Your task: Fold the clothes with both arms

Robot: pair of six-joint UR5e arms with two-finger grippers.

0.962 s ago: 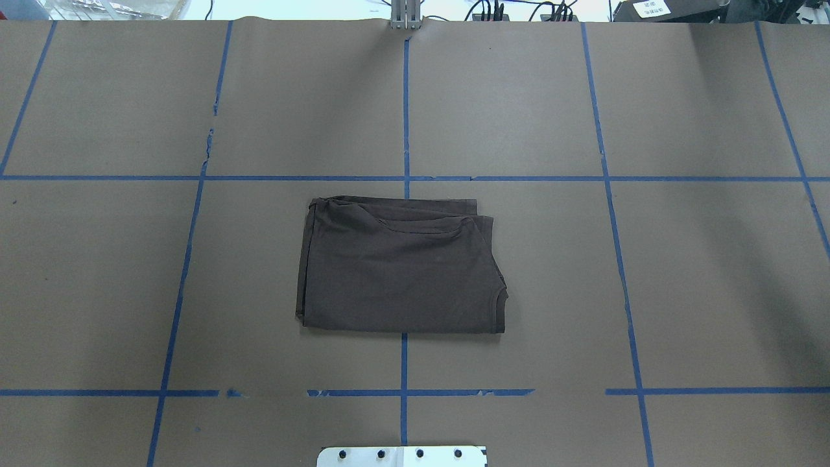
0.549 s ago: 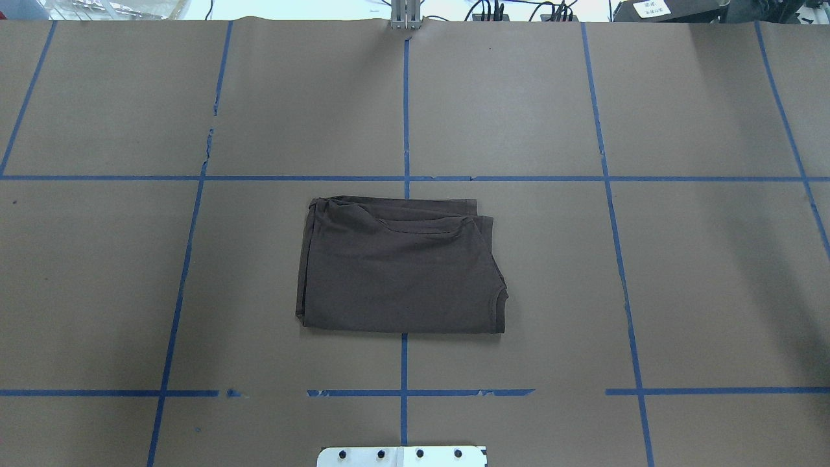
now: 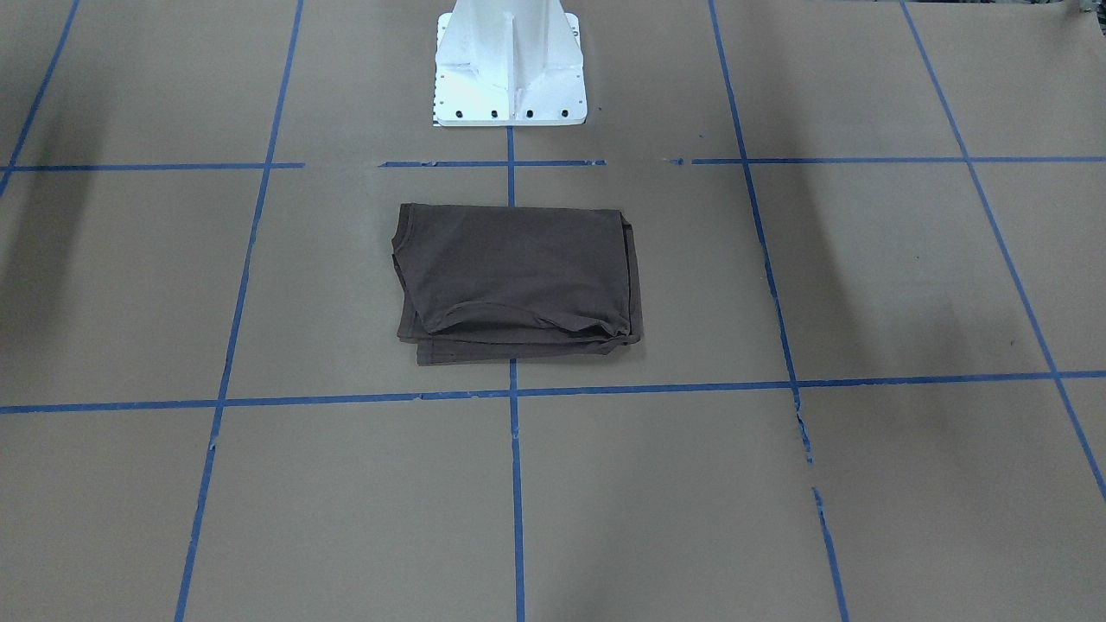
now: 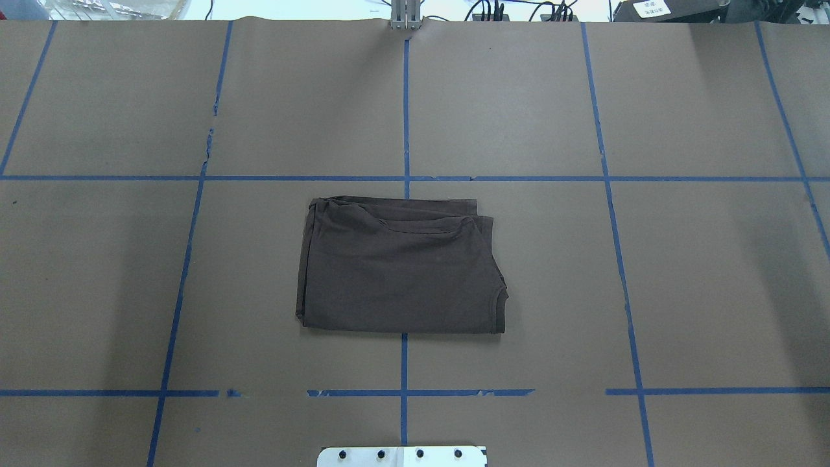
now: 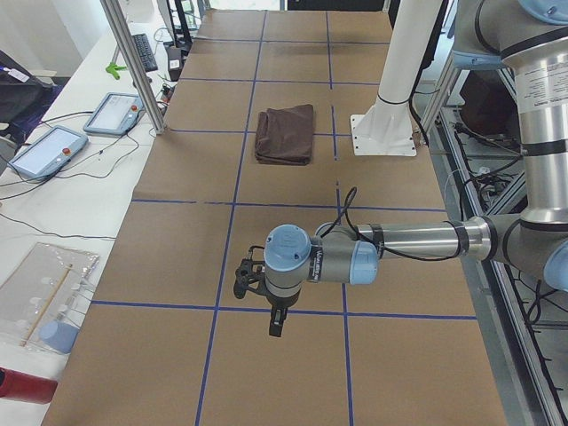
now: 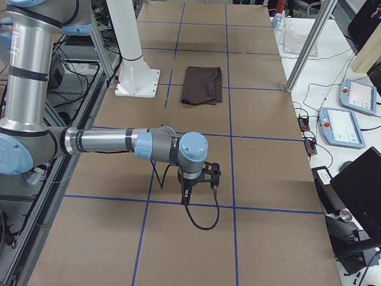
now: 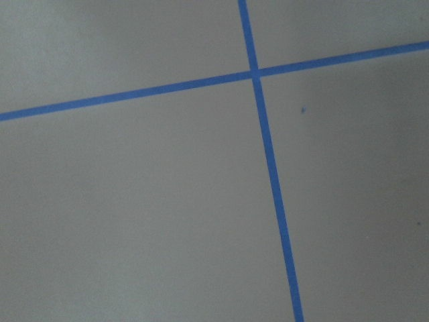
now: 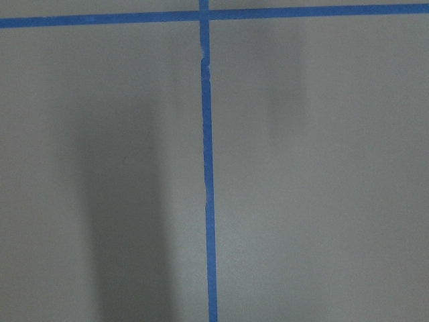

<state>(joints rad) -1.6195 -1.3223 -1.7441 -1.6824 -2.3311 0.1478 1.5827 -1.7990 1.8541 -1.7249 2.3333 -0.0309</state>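
At the centre of the worktop (image 4: 519, 97), the dark brown T-shirt (image 4: 399, 272) lies folded into a compact rectangle, the task seemingly complete, the left arm (image 5: 408, 240) and right arm (image 6: 101, 141) hanging well apart from it, whether their fingers are apart or together impossible to tell, no further fold apparently needed.

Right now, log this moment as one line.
shirt: folded, flat on table | left end effector: clear of shirt, grip unclear | right end effector: clear of shirt, grip unclear

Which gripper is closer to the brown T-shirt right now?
Neither clearly: the left gripper hovers far toward the left end of the table, the right gripper far toward its right end, with the T-shirt midway between.
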